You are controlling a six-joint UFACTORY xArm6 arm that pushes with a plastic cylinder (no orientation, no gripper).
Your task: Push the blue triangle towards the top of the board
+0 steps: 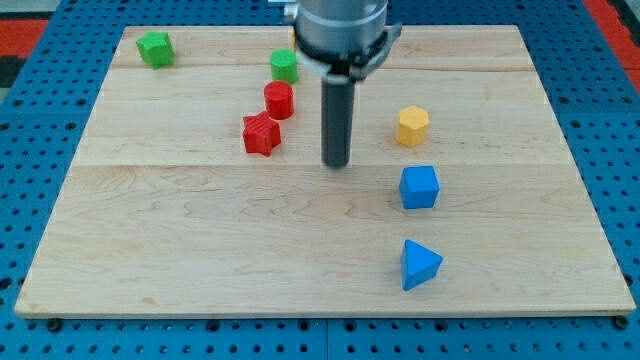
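The blue triangle (pixel 419 264) lies near the view's bottom right of the wooden board (pixel 200 240). A blue cube (pixel 419 187) sits just above it, and a yellow hexagonal block (pixel 412 126) above that. My tip (pixel 336 163) rests on the board near its middle, up and to the left of the blue triangle and apart from it. It stands left of the blue cube and right of the red star block (pixel 261 134).
A red cylinder (pixel 279 100) and a green cylinder (pixel 285 66) stand up and left of my tip. A green star-like block (pixel 155 48) sits at the view's top left corner. Blue pegboard (pixel 40 130) surrounds the board.
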